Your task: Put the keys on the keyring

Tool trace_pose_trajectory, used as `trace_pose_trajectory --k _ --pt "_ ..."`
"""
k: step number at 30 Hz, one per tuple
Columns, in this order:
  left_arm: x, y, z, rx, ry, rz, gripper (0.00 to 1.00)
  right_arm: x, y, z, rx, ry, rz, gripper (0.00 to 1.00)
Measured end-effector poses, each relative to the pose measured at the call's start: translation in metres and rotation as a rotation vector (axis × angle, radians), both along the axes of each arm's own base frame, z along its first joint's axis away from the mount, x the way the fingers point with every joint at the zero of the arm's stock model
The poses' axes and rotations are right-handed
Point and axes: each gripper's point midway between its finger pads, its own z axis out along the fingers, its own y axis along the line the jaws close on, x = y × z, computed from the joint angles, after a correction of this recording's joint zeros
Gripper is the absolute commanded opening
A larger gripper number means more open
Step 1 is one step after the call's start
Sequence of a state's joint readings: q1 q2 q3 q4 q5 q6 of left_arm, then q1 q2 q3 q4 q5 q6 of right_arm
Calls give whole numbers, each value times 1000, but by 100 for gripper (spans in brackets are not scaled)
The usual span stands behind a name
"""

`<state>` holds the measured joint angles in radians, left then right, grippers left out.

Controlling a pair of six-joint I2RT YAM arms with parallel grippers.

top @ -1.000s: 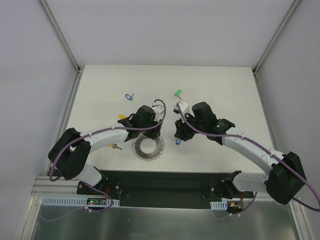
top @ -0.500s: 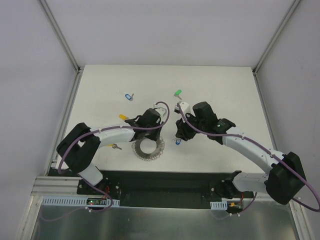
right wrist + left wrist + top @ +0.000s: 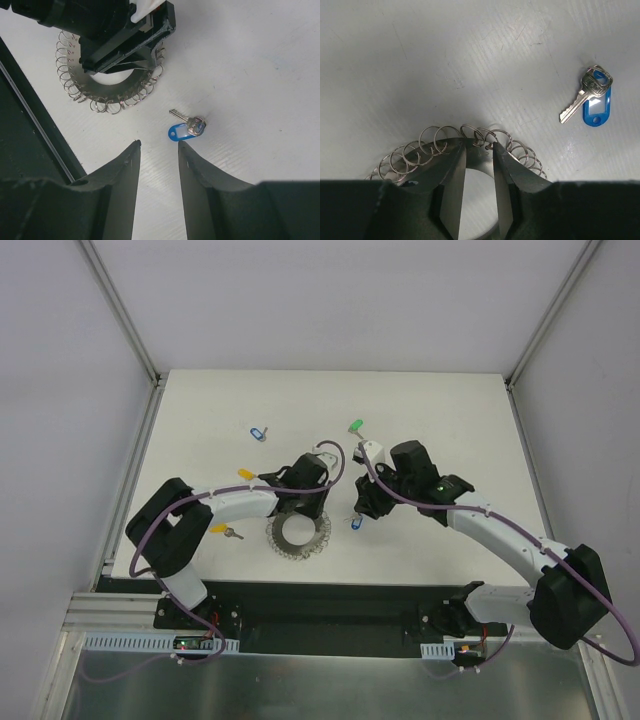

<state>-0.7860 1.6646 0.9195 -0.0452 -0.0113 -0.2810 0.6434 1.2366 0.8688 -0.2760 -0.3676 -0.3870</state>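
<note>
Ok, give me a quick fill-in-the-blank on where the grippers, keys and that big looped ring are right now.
1. Just ahead of the right gripper lies a silver key whose plastic head is solid ___.
2. That gripper's jaws stand ___.
3. The large silver-grey metal keyring edged with wire loops lies directly ___ the left gripper.
4. In the top view, the loose key just beyond the right arm has a ___ plastic head.
Missing words: blue; open; under; green.
</note>
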Motion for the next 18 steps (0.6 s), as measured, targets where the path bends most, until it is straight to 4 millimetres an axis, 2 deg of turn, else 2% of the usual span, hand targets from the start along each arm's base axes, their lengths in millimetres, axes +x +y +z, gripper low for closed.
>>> trace_pose_trajectory --k 7,12,17,18 --pt "7 -4 -1 17 5 19 18 0 0 -1 8 14 8 39" --pt "6 3 -3 45 11 31 10 -1 1 -3 12 25 14 39" --pt "8 8 -5 71 2 52 9 -1 1 -3 12 27 14 39" --pt "9 10 -5 77 -1 56 13 -1 1 -3 12 27 14 39"
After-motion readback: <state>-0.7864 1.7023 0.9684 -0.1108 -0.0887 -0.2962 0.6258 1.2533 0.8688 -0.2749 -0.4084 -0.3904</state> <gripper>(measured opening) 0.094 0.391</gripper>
